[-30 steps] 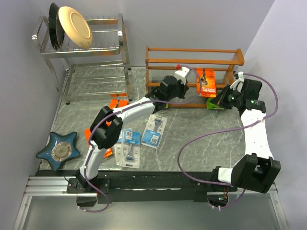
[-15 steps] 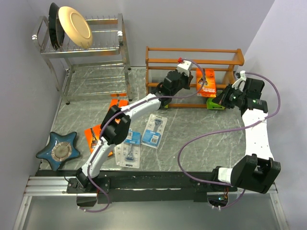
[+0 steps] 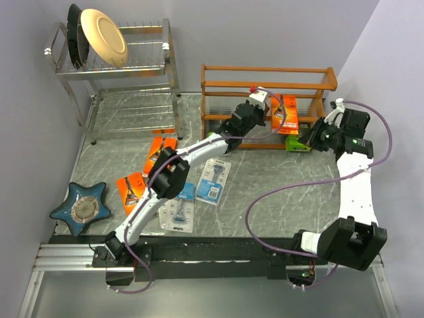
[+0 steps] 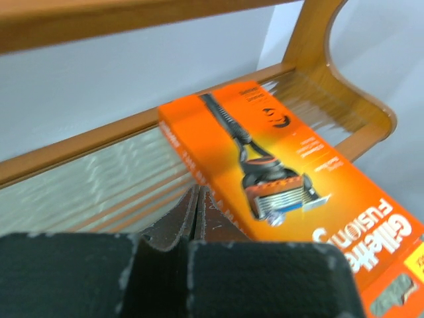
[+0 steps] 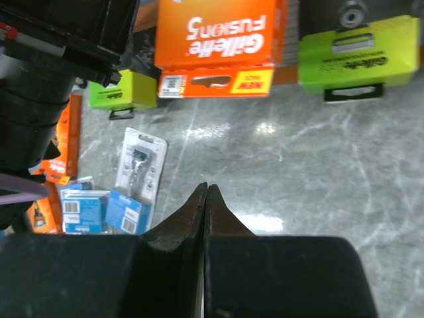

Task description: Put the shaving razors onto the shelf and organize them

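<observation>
An orange razor pack (image 3: 283, 112) leans on the lower tier of the brown wooden shelf (image 3: 265, 69); in the left wrist view this pack (image 4: 285, 172) fills the middle. My left gripper (image 4: 197, 193) is shut and empty, its tips at the pack's left edge. My right gripper (image 5: 206, 189) is shut and empty above bare table, in front of the shelf's right end. Two lime-green boxes (image 5: 358, 55) (image 5: 125, 89) stand at the shelf's foot. Two more orange packs (image 3: 159, 146) (image 3: 131, 187) and pale blue blister cards (image 3: 213, 180) (image 3: 177, 207) lie on the table.
A chrome dish rack (image 3: 119, 73) with plates stands at the back left. A blue star-shaped dish (image 3: 82, 206) sits near the front left edge. The left arm (image 3: 199, 146) stretches diagonally across the table toward the shelf, above some of the packs.
My left gripper has slid to the right along the shelf, up to the orange pack. The right gripper has drawn slightly back to the right.
</observation>
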Tool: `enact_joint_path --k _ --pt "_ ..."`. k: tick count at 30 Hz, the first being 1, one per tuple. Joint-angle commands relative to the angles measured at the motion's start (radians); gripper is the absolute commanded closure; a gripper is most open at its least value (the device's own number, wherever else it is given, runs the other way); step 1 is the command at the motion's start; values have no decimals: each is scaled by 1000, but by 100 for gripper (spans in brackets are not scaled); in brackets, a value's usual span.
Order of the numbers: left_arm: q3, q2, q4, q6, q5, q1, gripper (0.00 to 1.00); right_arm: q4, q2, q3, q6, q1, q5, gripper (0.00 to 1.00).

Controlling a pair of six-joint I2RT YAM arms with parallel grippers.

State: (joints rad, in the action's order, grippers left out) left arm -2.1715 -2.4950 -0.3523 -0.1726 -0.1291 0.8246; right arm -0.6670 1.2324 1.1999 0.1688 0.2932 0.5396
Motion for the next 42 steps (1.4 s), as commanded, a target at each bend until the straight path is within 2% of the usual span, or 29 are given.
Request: enact_joint_path --k 1,12,15,18,20,21,23,24,25,27,28,31,34,37,42 --pt "-102 -77 -92 16 -3 30 99 -43 -57 79 -69 40 -32 100" --pt "-159 -145 -192 22 -52 79 99 -54 -60 46 -69 101 -9 100" --pt "-146 -119 -182 22 -108 84 99 -13 -57 21 -63 103 26 100" --pt "-41 -6 -192 41 -219 84 99 76 -56 3 -31 93 66 99" --pt "125 85 -250 74 -274 85 99 136 -60 -3 -8 39 42 99" --pt "189 185 -272 85 -286 84 99 182 -56 0 -6 12 11 100" --pt "394 296 -327 102 -305 84 99 210 -27 21 -37 -40 -9 100" --pt "473 415 -352 107 -294 81 99 237 -15 42 -55 -105 -50 100" --pt "633 479 -379 110 -281 80 99 259 4 47 -96 -138 -82 100" --pt "773 650 -398 113 -235 80 99 352 16 41 -146 -231 -134 100" --pt "874 701 -380 96 -227 80 99 383 31 37 -207 -270 -239 100" --pt "981 872 -197 9 -239 77 99 481 100 49 -293 -357 -340 100" --pt "1044 993 -22 -59 -222 76 99 475 217 133 -347 -410 -420 100" --pt "1096 1068 50 -90 -195 76 99 501 286 174 -380 -434 -464 100" --pt "1144 1121 58 -99 -188 68 99 546 349 187 -524 -489 -564 100"
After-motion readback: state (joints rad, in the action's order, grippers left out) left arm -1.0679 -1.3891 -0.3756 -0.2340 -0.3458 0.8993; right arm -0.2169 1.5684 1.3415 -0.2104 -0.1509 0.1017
